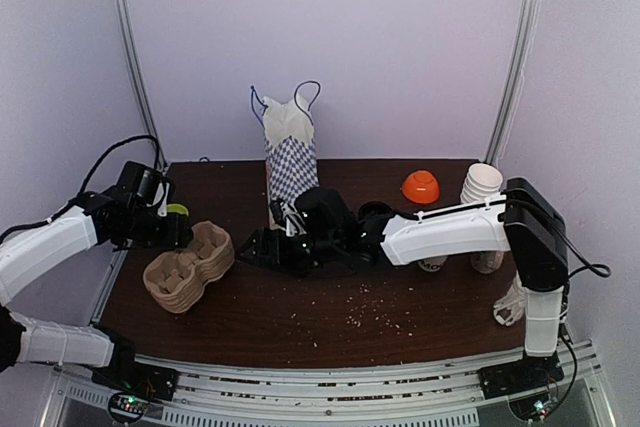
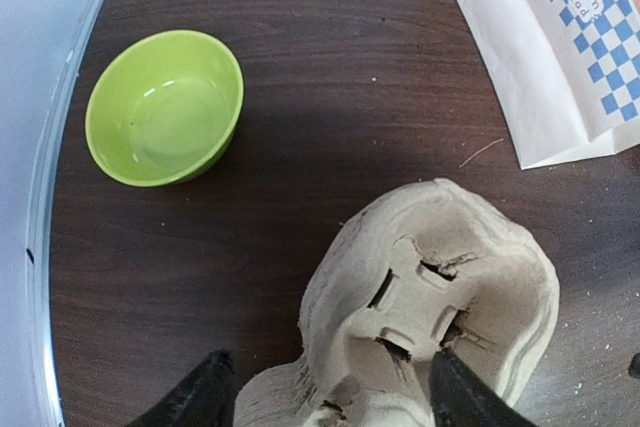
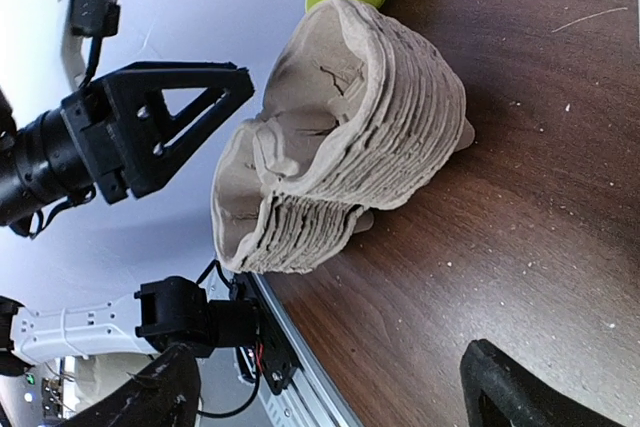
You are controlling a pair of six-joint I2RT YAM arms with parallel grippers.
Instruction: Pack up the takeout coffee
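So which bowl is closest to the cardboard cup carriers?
The lime-green bowl, just beside the cup carrier stack on the left; the orange bowl sits far to the right.

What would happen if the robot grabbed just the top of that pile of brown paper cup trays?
It probably feels light: the stack of brown moulded-pulp cup trays looks thin and hollow. The layers sit loosely nested, edges showing, so lifting the top might leave others behind. Pushed, it would likely slide, not roll, on the dark wooden table.

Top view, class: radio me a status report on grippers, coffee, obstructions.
Left gripper open astride carrier stack. Right gripper open, empty. Takeout coffee not clearly seen. Right arm before paper bag.
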